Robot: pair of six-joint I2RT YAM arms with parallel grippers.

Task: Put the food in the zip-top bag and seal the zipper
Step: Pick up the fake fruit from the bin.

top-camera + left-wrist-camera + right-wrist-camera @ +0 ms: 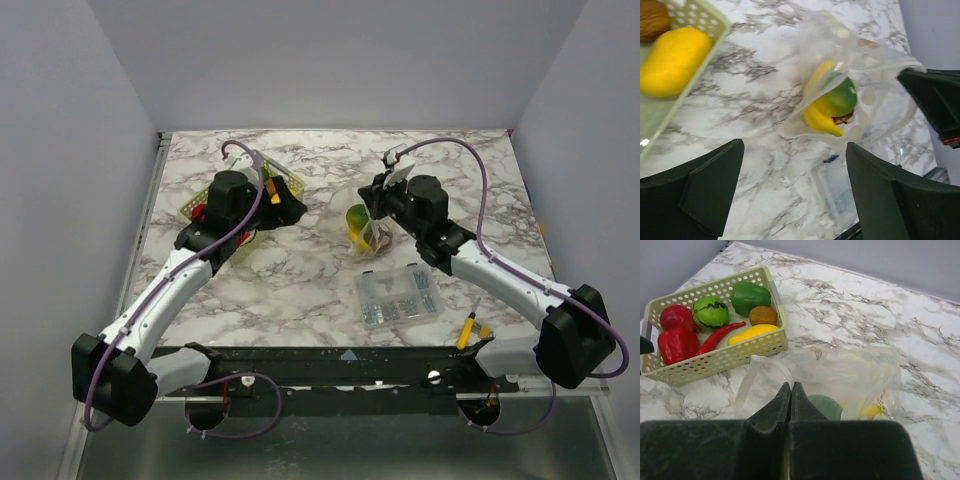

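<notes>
Left fingers (710, 190): wide apart, holding nothing, by the basket (740, 352).
Basket: on the counter (300, 270), with red, green, yellow and brown food (710, 312) inside.
Zip-top bag (850, 375): right of the basket, green piece (837, 100) and yellow piece (820, 122) inside.
Right fingers (770, 435): pressed together on the bag's edge.

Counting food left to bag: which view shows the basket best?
Right wrist: nearly the whole basket shows, with the food inside. Left wrist catches only its corner; in top external the left arm covers most of it.
</notes>
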